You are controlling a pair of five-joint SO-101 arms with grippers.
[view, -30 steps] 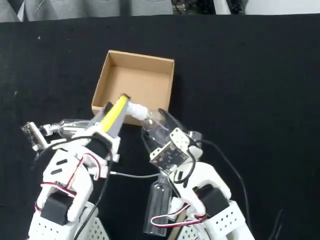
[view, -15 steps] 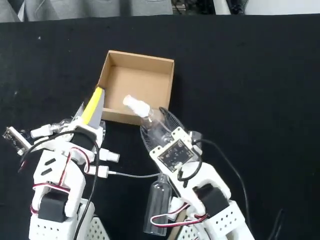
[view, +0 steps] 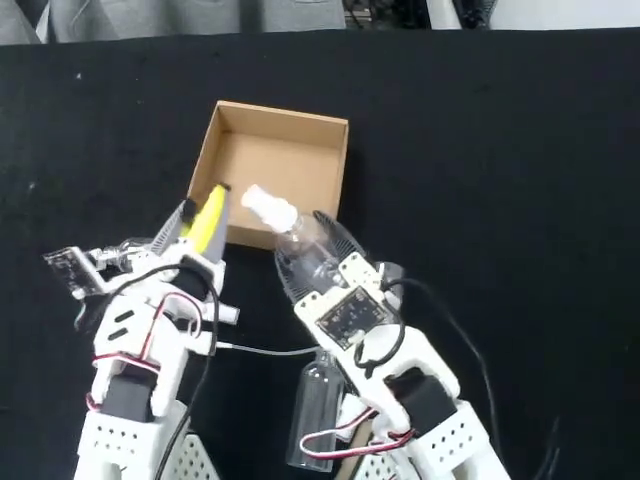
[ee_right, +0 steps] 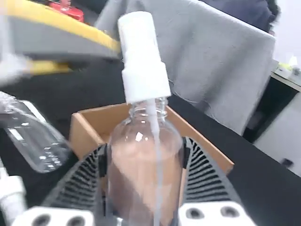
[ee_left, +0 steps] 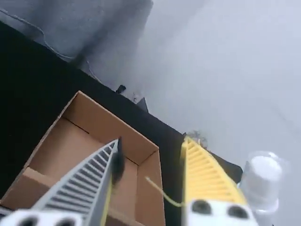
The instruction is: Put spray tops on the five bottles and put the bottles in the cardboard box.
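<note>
The right pincer (ee_right: 145, 150) is clamped on a clear bottle (ee_right: 143, 179), one ribbed finger against each side of its body. The bottle is tipped forward in the grip with a white spray top (ee_right: 141, 61) on its neck and a thin tube running down inside it. In the high view this bottle (view: 303, 252) is held at the near wall of the cardboard box (view: 275, 165), its top leaning over that wall.

The left pincer (ee_left: 150, 141) is spread apart, with nothing between its grey and yellow fingers. It hangs beside the box's near left corner.

A second bottle (view: 315, 405) lies on the black worktop (view: 500, 150) between the arm bases. A third bottle (view: 135, 255) lies by the left arm.

I can read no label or print on any bottle.
</note>
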